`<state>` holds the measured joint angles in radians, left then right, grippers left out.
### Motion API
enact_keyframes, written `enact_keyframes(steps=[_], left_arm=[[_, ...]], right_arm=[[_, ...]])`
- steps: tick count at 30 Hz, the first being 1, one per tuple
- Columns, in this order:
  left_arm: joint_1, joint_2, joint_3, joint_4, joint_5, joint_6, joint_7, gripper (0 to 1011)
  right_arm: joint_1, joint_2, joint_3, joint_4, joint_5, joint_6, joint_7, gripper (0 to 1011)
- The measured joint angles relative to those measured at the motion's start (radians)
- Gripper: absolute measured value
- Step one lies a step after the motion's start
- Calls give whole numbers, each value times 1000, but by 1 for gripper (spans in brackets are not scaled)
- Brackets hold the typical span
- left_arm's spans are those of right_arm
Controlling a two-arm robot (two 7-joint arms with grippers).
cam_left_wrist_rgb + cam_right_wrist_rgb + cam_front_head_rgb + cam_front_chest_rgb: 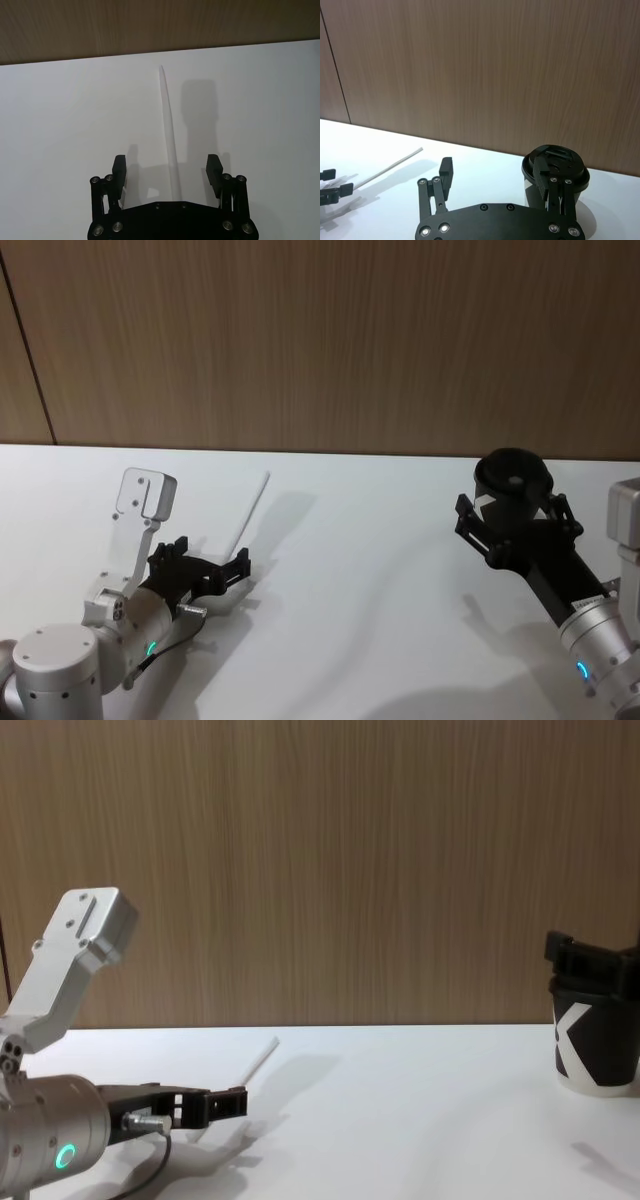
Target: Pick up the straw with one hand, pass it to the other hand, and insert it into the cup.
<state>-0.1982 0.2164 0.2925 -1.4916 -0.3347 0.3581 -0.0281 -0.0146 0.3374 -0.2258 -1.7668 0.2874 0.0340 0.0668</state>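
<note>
Lighting: diffuse room light is falling evenly. The white table (380, 570) is reading bright, with no glare spots showing. The wood wall (320, 340) behind the cup (512, 480) is reading dimmer, and darkest in the left wrist view.

Shadows: well to the left of the cup, soft shadows are falling on the cup-facing side of the straw (250, 512), so the main light is coming from the side away from the cup. The left gripper (167, 167) is throwing short, soft-edged shadows onto the table. In the chest view a faint shadow is lying on the table nearer than the cup.

Emitters: a green ring (66, 1156) is glowing on the left wrist, and a bluish ring (581, 670) on the right wrist beside the cup.
</note>
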Motion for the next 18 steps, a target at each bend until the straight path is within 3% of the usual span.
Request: enact_keyframes(steps=[18], left_arm=[[4, -7, -7, -7, 14, 33, 6, 1003]], right_arm=[[0, 0, 0, 0, 0, 0, 0, 1001]])
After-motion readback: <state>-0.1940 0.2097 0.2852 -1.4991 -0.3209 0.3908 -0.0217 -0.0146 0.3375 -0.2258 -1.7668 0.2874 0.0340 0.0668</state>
